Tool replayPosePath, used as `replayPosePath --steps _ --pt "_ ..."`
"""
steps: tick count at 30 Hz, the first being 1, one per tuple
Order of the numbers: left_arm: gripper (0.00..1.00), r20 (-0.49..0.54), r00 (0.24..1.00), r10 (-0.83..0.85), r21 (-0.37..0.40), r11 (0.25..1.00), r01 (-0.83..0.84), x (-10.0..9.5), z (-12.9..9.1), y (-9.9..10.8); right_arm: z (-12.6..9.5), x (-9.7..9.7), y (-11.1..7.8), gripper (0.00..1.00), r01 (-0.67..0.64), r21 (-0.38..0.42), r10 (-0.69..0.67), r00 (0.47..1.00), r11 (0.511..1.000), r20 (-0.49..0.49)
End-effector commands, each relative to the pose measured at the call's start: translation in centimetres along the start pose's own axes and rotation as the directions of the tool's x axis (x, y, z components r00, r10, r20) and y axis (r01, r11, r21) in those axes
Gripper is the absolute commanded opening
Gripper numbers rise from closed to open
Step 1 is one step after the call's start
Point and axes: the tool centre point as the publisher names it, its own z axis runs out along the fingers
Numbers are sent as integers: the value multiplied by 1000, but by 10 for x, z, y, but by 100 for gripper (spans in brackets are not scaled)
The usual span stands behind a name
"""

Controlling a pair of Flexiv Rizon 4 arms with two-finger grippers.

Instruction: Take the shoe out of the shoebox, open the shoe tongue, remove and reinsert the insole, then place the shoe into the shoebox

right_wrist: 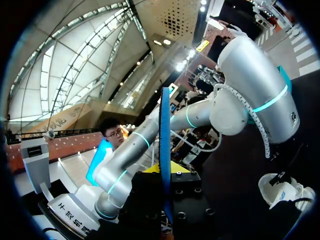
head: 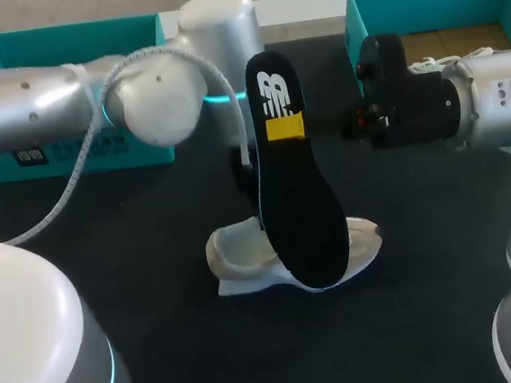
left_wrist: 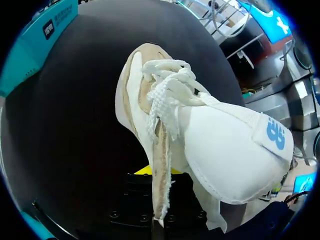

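Right tool (head: 285, 128) is clamped on the black insole (head: 302, 214), holding it upright well above the white shoe (head: 236, 253). The shoe sits mid-bench (head: 135, 259). Left tool (left_wrist: 161, 173) is closed on the shoe's opening edge.

Smooth white cloth shoe (left_wrist: 225, 155) with rough woven laces (left_wrist: 165, 90), matt black insole (head: 298, 201), matt dark table (head: 127, 269)

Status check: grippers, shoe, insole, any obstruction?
Right gripper shut on insole, held upright, well above shoe. Left gripper shut on shoe's edge, shoe on table. Insole out, not yet reinserted. No obstruction seen.
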Motion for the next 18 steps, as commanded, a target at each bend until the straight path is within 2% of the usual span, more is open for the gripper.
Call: replayPosePath --steps 1,3,4,5,6,7,8,9,18 --pt "0 -364 859 361 -98 902 -421 -5 -23 -3 2 0 0 0 -2 0 2 1000 1000 3" --pt "0 -471 719 511 -71 790 -609 4 -30 -2 2 0 0 0 -2 0 2 1000 1000 3" --pt "0 -545 589 597 0 703 -712 9 -35 -1 2 0 0 0 -2 0 2 1000 1000 3" --pt "0 -573 531 624 28 663 -748 10 -38 0 2 0 0 0 -2 0 2 1000 1000 3" --pt "0 -593 523 613 11 655 -756 8 -41 0 2 0 0 0 -2 0 2 1000 1000 3" --pt "0 -595 535 599 -46 640 -767 6 -43 0 2 0 0 0 -2 0 2 1000 1000 3" --pt "0 -593 523 612 -50 620 -783 7 -46 0 2 0 0 0 -2 0 2 1000 1000 3" --pt "0 -567 552 611 -107 610 -785 9 -50 2 2 0 0 0 -2 0 2 1000 1000 3" --pt "0 -567 552 611 -107 610 -785 9 -50 2 2 0 0 0 -2 0 2 1000 1000 3"
